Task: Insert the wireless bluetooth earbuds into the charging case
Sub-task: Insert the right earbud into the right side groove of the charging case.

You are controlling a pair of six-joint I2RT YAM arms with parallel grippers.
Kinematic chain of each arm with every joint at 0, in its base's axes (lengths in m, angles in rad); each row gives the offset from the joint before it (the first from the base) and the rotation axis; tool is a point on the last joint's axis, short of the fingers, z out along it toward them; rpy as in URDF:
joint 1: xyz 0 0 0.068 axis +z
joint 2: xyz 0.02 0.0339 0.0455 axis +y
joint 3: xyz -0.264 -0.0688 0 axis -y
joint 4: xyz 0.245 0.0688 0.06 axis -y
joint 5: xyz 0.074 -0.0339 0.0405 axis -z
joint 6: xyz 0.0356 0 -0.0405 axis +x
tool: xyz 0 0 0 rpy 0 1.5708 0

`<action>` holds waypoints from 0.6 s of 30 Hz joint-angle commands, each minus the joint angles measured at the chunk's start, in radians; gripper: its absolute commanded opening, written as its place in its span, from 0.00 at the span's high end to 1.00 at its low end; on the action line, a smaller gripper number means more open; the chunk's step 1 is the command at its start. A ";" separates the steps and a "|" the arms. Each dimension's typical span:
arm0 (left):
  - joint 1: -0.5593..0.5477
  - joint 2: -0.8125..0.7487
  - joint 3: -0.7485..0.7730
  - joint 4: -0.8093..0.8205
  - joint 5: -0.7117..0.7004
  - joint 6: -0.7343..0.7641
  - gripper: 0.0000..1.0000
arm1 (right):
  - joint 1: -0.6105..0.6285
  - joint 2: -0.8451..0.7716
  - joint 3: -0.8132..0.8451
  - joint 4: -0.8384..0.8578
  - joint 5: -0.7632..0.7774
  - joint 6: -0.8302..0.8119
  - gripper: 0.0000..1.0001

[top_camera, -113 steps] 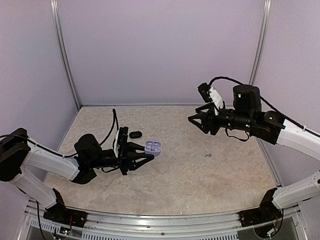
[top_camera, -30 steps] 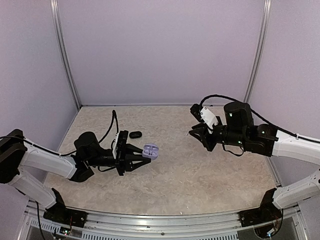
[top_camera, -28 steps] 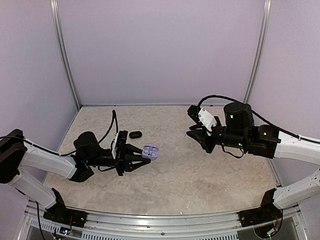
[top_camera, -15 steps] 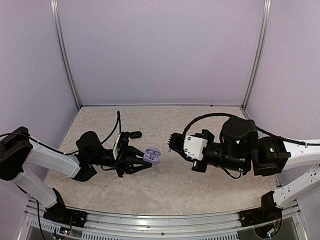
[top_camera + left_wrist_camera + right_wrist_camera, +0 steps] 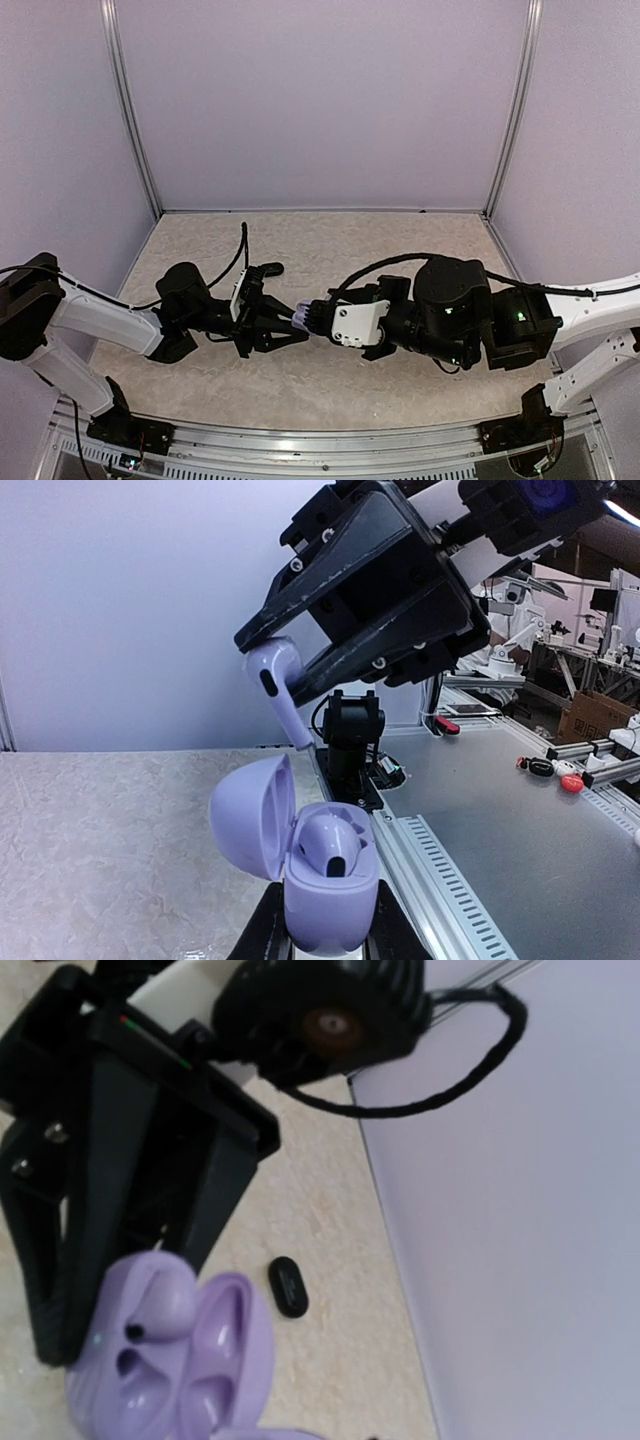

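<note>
My left gripper (image 5: 290, 322) is shut on the base of the lavender charging case (image 5: 330, 895), holding it above the table with its lid open to the left. One lavender earbud (image 5: 335, 845) sits in a case socket. My right gripper (image 5: 268, 668) hangs just above the case, shut on a second lavender earbud (image 5: 290, 715) whose stem points down toward the open case without touching it. In the top view the two grippers meet near the table's middle, the right gripper (image 5: 318, 316) tip to tip with the left. The right wrist view shows the case (image 5: 170, 1360) close below.
A black oval case (image 5: 268, 268) lies shut on the table behind the left gripper, also visible as the black case (image 5: 288, 1286) near the wall. The left arm's cable (image 5: 243, 245) arches above it. The metal rail (image 5: 440, 860) marks the table's near edge.
The right arm swung left across the table from the right side, bringing its earbud over the case. The left gripper shifted slightly toward the near edge with the case.
</note>
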 commanded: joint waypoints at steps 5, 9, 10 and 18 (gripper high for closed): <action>-0.009 0.020 0.031 0.025 0.005 -0.027 1.00 | 0.041 0.042 0.038 0.079 0.065 -0.069 0.81; -0.008 0.020 0.030 0.047 0.000 -0.046 1.00 | 0.050 0.046 0.034 0.086 0.071 -0.078 0.81; -0.007 0.022 0.030 0.055 -0.002 -0.054 1.00 | 0.051 0.047 0.033 0.086 0.072 -0.080 0.81; -0.006 0.050 0.035 0.116 -0.004 -0.117 1.00 | 0.053 0.069 0.010 0.148 0.112 -0.105 0.82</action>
